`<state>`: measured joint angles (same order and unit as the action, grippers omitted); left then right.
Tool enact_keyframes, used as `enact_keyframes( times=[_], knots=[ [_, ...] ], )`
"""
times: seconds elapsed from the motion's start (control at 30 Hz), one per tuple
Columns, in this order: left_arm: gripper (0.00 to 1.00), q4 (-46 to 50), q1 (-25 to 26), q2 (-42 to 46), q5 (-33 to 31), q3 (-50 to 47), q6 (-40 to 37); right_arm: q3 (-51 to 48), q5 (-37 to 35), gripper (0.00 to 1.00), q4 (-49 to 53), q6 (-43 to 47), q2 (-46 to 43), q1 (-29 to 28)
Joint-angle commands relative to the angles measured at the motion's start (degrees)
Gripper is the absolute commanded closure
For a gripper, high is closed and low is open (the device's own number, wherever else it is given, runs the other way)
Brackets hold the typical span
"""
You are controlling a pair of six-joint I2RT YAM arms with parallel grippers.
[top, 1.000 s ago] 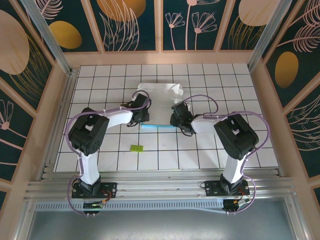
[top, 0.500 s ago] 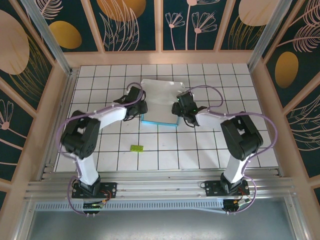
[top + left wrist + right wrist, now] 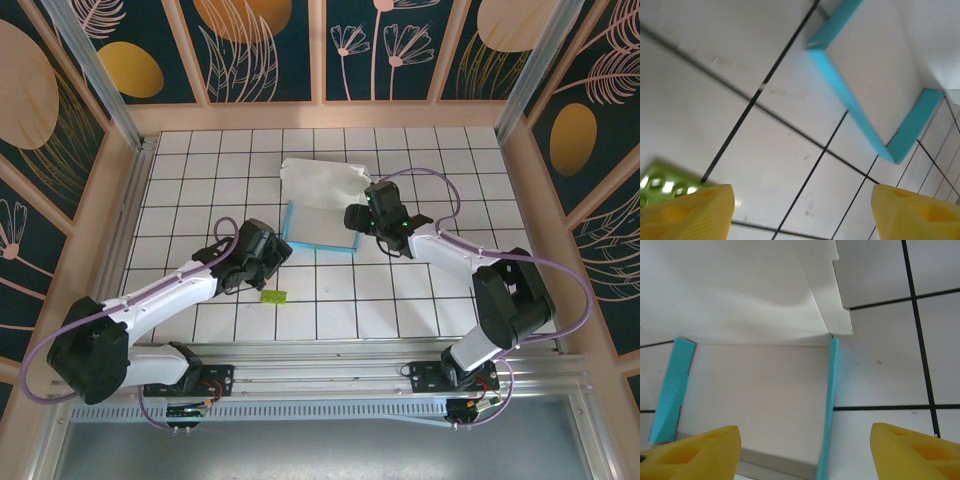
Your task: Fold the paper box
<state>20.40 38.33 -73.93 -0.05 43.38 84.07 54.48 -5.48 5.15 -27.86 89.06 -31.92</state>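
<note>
Two yellow fingers (image 3: 685, 210) of the left gripper (image 3: 800, 217) are seen far apart in the left wrist view. Nothing is held between them, so it is open. From above, the left gripper (image 3: 275, 255) is seen low over the table (image 3: 420, 300), near the box's near left corner but apart from it. A small green scrap (image 3: 272, 296) is seen just on the near side of it. In the left wrist view, the scrap (image 3: 660, 182) is seen next to one finger.

The right gripper (image 3: 802, 457) is open too. Its yellow fingers (image 3: 915, 450) are spread wide and nothing is gripped. From above, the right gripper (image 3: 355, 218) is seen just beside the right edge of the box (image 3: 320, 205). If it is touched there cannot be told.

The box is found in the middle of the table, between the two grippers. It is not folded flat. Its white inside is turned up. Thin teal strips are seen along its left side and near edge. A big white flap is seen at its far side, a bit bent. In the right wrist view, the box (image 3: 755, 385) is seen with a teal strip on each side. In the left wrist view, the box (image 3: 875, 65) is seen past the fingers.

The table is covered with white tiles and black lines.
</note>
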Motion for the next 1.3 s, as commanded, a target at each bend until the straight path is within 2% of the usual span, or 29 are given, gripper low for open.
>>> enact_keyframes(
  times=[0.0,0.13,0.27,0.6,0.73,0.87,1.0,1.1,1.2,1.27],
  knots=[
    [0.26,9.92,0.47,-1.78,3.66,0.15,12.73,0.22,2.14,0.3,2.26,2.28,-1.23,0.2],
    [0.26,10.89,1.28,-2.43,5.01,-2.64,18.41,-1.85,3.21,0.3,0.78,2.1,-3.41,0.28],
    [0.25,12.83,2.21,-5.02,4.67,-2.8,20.72,-3.71,3.23,0.29,0.04,2.19,-5.26,0.27],
    [0.25,3.87,2.36,-14.59,6.65,-2.2,19.47,-6.95,3.19,0.29,-0.1,2.5,-8.0,0.24],
    [0.34,3.35,2.35,-17.15,7.04,-1.58,18.37,-7.54,4.41,0.29,0.3,2.66,-9.29,0.28],
    [0.44,1.72,2.37,-18.24,6.39,-1.56,17.16,-6.89,17.4,0.29,1.75,8.88,-11.47,0.27],
    [0.51,1.96,2.34,-19.21,5.66,-0.05,14.41,-6.4,26.31,0.24,5.43,12.17,-13.66,0.28],
    [0.53,4.04,2.3,-19.23,3.15,2.97,10.51,-6.53,29.36,0.2,7.0,12.32,-14.99,0.28],
    [0.55,6.57,2.34,-18.37,-1.14,6.62,6.2,-6.1,29.01,0.19,7.34,11.76,-16.57,0.28],
    [0.59,8.85,2.37,-17.62,-4.34,9.6,3.39,-5.51,28.15,0.18,7.25,11.34,-17.65,0.24]
  ],
)
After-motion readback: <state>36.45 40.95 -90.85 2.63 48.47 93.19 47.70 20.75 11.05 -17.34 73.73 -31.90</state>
